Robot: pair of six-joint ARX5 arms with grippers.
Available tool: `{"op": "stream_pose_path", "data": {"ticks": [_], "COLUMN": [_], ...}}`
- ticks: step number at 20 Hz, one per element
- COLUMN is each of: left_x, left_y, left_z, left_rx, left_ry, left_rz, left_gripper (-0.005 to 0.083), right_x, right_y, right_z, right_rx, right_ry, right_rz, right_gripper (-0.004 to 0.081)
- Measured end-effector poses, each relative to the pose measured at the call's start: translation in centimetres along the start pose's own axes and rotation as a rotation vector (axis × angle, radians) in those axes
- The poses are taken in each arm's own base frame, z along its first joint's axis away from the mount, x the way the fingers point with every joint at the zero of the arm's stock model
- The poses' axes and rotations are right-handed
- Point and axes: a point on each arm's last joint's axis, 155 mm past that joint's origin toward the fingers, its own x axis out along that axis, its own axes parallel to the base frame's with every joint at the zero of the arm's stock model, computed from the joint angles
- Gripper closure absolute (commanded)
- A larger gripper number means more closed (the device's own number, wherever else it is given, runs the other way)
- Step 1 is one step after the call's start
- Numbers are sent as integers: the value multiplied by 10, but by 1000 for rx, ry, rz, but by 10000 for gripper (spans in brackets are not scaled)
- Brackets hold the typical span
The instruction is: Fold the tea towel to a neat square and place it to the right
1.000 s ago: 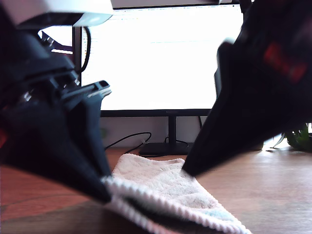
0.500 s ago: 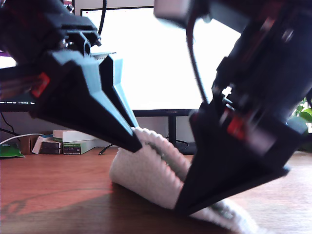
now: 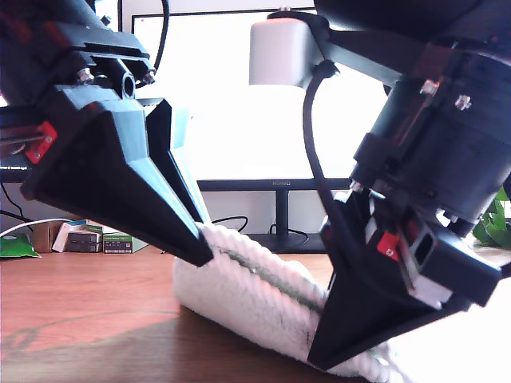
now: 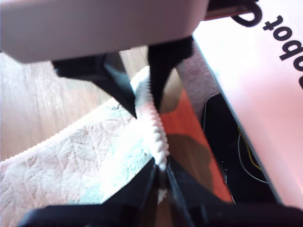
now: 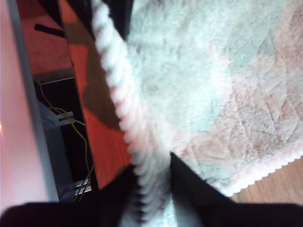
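Tea towel [image 3: 255, 307], lying doubled on the wooden desk [image 3: 88, 335] before the monitor [image 3: 263, 104], is running its corded hem [image 4: 154, 125] lengthwise between my second gripper [image 5: 152, 189] and my first gripper [image 4: 161, 177], each pinching an end.

The tea towel [image 3: 247, 299] lies folded over on my desk, fluffy pale pink-beige, its corded hem raised along the top.
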Motion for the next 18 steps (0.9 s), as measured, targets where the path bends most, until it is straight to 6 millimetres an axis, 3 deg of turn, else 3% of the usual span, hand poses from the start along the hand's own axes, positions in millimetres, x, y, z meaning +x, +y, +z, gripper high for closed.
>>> {"op": "stream_pose_path", "data": {"ticks": [5, 12, 18], "left_x": [0, -4, -7], "left_y": [-6, -40, -73], "left_z": [-4, -7, 11], "left_rx": [-16, -141, -216], "left_ry": [16, 22, 1], "left_rz": [-24, -169, -301], "left_gripper": [794, 794, 794], "right_x": [-1, -21, -45], "right_y": [7, 27, 54], "right_z": [-3, 2, -1], "right_rx": [36, 86, 127], "right_ry": [16, 81, 158], "right_rz": [39, 171, 334], "right_gripper": [782, 782, 783]}}
